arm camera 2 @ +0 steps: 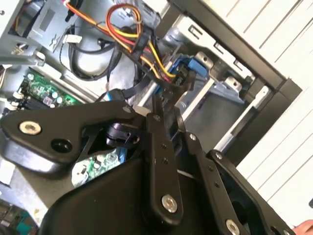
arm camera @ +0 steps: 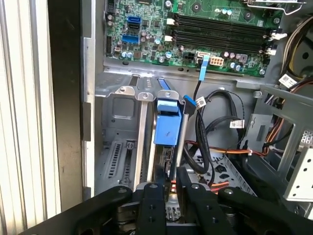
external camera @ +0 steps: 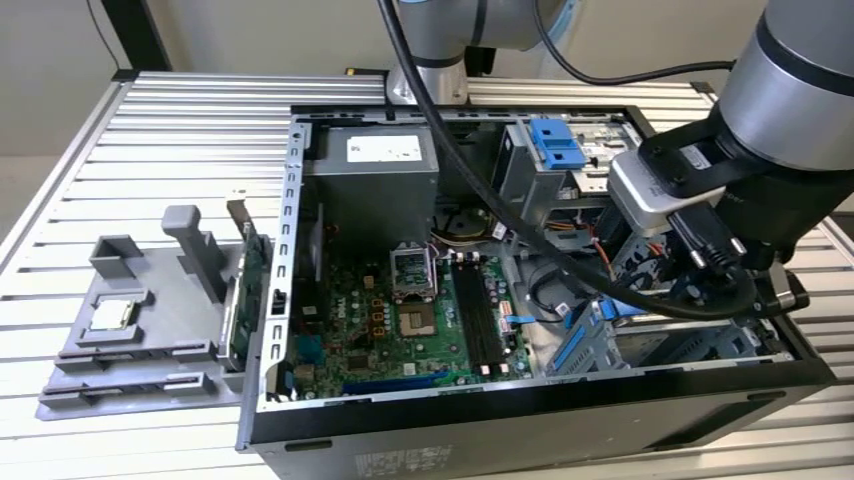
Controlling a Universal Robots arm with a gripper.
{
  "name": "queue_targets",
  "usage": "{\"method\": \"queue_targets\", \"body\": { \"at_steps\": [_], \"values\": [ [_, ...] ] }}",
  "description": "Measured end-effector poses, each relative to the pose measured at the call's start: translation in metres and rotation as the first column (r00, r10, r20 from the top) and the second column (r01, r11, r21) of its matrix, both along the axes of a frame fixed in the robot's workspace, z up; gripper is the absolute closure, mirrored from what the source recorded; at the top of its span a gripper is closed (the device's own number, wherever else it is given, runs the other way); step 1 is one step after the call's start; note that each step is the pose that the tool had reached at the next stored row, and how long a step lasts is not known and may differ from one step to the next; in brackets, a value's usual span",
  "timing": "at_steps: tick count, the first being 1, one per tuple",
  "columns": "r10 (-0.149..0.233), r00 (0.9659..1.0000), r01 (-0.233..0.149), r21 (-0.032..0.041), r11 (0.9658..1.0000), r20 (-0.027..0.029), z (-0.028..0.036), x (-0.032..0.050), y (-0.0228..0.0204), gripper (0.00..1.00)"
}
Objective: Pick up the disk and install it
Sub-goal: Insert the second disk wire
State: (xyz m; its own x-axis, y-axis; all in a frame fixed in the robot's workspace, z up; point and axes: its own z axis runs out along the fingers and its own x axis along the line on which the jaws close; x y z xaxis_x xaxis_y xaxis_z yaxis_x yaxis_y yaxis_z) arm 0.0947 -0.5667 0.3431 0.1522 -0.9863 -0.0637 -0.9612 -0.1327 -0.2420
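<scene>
My jaws (arm camera: 169,188) were down inside the PC case (external camera: 534,400), at the drive bay (arm camera: 122,122) by the case's front corner, on the exterior view's right. In the first wrist view the disk (arm camera: 168,122) stood on edge in that bay, blue rail facing the cam, its near end running in betw. my two fingers (arm camera: 152,196). They sat close on either side, so I judged them clamped on the disk, not released. Pickup: done, as I read it. Install: partly done, the disk being in the bay slot but prob. not fully seated. No cable plugged into it that I could see. The motherboard (external camera: 400,310) lay just beside the bay.
</scene>
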Motion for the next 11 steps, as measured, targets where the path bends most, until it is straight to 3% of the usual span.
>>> {"method": "queue_targets", "body": {
  "at_steps": [4, 9, 11],
  "values": [
    [0.046, 0.9989, -0.046, 0.0034, 0.9989, 0.0037, 0.0001, 0.0005, -0.0001, 0.0],
    [0.049, 0.9988, -0.049, 0.0032, 0.9988, 0.0037, 0.0008, 0.0005, -0.0005, 0.0],
    [0.05, 0.9988, -0.05, -0.0002, 0.9988, 0.0035, 0.0032, 0.0009, -0.0016, 0.0]
  ]
}}
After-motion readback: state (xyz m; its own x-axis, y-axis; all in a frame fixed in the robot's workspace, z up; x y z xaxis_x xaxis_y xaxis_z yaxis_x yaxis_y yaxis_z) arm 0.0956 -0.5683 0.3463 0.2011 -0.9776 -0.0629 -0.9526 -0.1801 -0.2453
